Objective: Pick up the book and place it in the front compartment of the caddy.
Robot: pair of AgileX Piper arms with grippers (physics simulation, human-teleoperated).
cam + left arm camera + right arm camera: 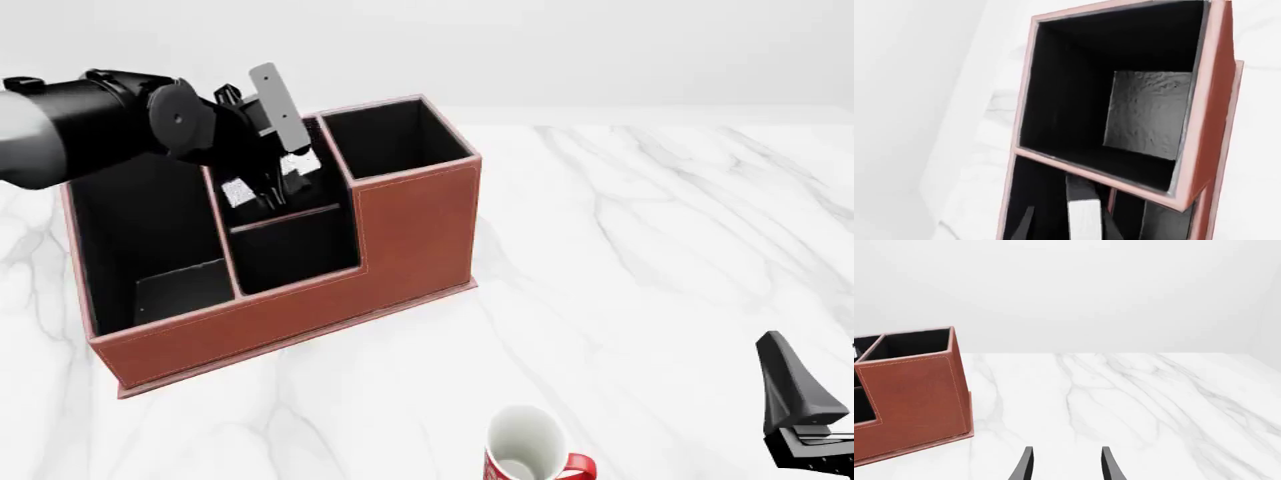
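My left gripper (274,180) pinched the book (1084,212) upright, low inside the caddy (414,225), over a middle compartment behind the low front one. My right gripper (1064,465) hung spread over the marble table (641,260), near right, beside the mug (527,445).

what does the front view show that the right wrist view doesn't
Only the front view shows the left arm reaching over the caddy, the left gripper down among its compartments with something pale between the jaws, and the red-and-white mug on the near table. Only the right wrist view shows the right gripper from behind, jaws apart and empty, above bare marble. Both share the caddy's tall end compartment and the white marble table.
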